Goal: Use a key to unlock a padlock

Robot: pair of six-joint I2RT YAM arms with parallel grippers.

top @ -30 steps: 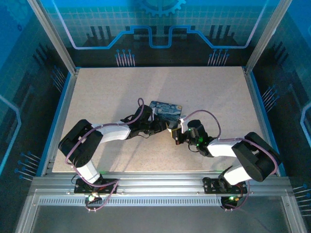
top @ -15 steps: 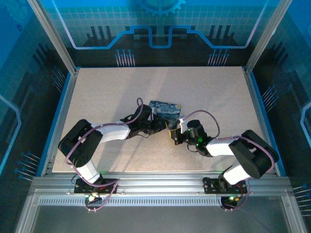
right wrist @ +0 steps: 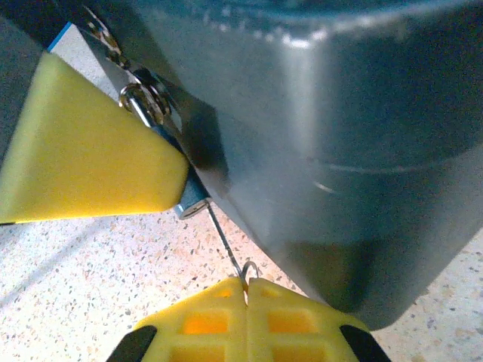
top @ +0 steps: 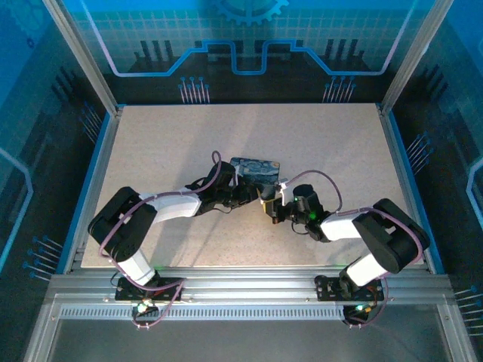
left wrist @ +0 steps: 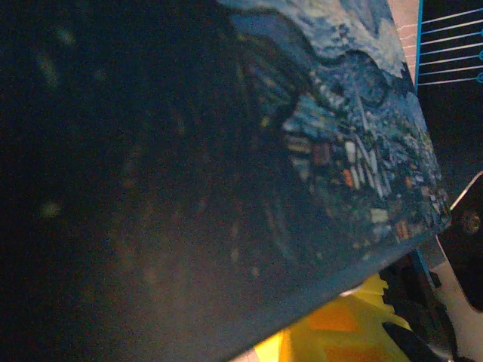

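Right hand (right wrist: 246, 290) edged left, clenched on key (right wrist: 225, 237); left hand (top: 253, 196) touching padlock (right wrist: 190, 202), grip unclear.

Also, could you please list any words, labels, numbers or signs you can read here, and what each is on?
None can be read.
The tin carries only a swirling night-sky painting, no lettering.
The padlock shows no legible marking.
The back panel has line and gear graphics, no words.
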